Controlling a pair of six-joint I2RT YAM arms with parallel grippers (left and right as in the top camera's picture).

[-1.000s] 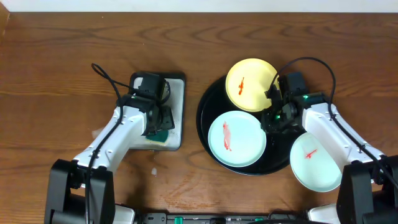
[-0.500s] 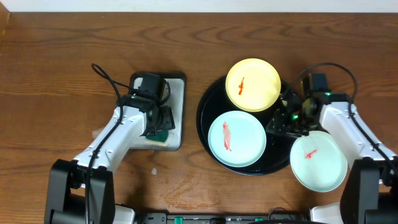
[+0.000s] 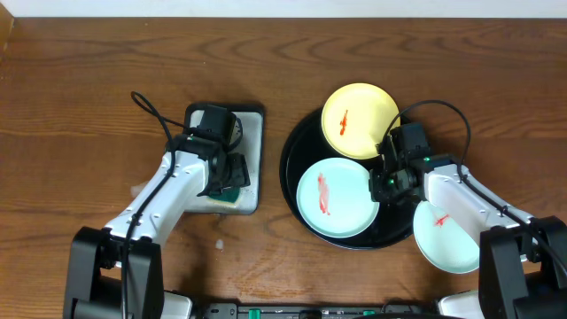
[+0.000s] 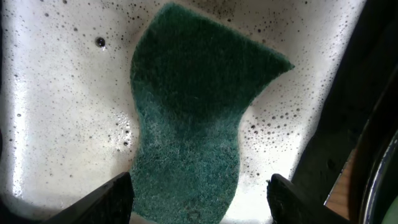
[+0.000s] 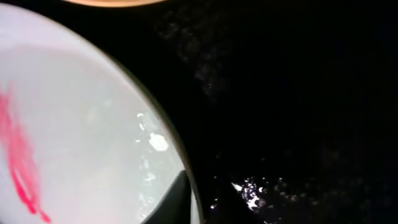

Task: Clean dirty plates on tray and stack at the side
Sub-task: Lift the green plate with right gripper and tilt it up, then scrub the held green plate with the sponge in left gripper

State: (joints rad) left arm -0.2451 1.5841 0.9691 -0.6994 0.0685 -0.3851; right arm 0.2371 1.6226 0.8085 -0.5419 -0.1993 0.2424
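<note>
**Overhead.** Since the earlier frames the right arm has swung out to the right and come back. The right gripper [image 3: 383, 184] is now at the right edge of the mint plate [image 3: 335, 197], which lies low in the black tray [image 3: 291, 158]. The yellow plate [image 3: 357, 120] lies on the tray's far side, unmoved. The second mint plate [image 3: 449, 241] sits at the tray's near-right rim in much the same place. The right arm covers its upper right part, and I cannot tell whether it rests on the rim or beside it. All three plates carry a red smear. The left arm is unchanged, with the left gripper [image 3: 228, 182] over the soapy tray [image 3: 252, 133] and a corner of the green sponge [image 3: 232, 196] showing beneath it. The right fingers merge with the black tray, so their spread cannot be read here.

**Left wrist.** The fingertips [image 4: 109, 200] stand wide apart at the bottom edge, cut off by the frame. The sponge's lower end lies between them. The left tip is just beside the sponge and the right tip is clear of it. Nothing is held. Foam and bubbles surround the sponge.

**Right wrist.** The mint plate fills the left, with its smear partly cut off, and a sliver of the yellow plate shows at the top. Two fingertips [image 5: 176, 194] stand a little apart, one on either side of the plate's rim. Whether they pinch the rim cannot be determined. The tray floor is dark, with a few wet specks.
</note>
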